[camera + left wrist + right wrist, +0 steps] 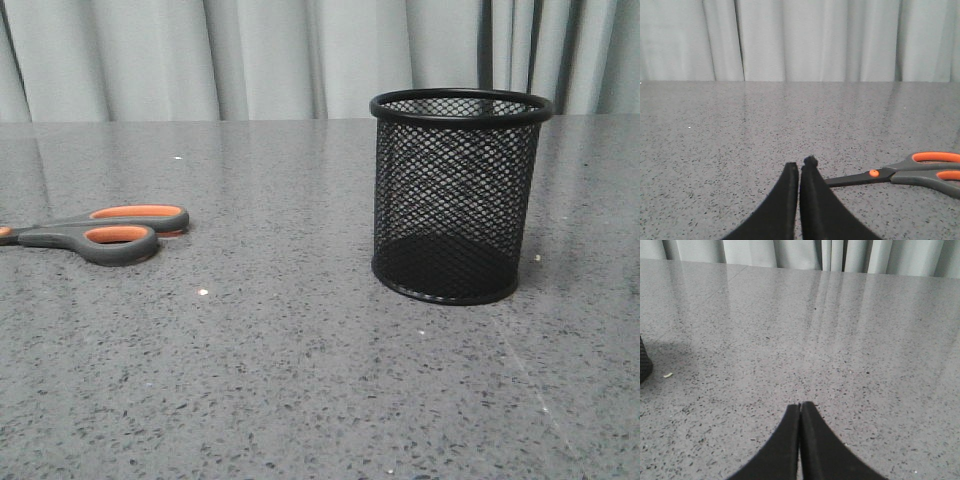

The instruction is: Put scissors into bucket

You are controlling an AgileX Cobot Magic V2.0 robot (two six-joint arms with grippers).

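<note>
A speckled grey stone-look table [300, 380] fills the lower frame, faintly glossy. Pale grey pleated curtains [250, 55] hang across the top, behind its far edge.

Wire-mesh bucket [455, 190], glossy speckled table [300, 380]

Grey-and-orange scissors [110, 232], black mesh bucket [455, 195], speckled grey table [300, 380], black tools

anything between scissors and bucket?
Nothing: front view shows bare speckled grey tabletop between the orange-lined grey-handled scissors and the black wire-mesh bucket, just tiny specks.
</note>
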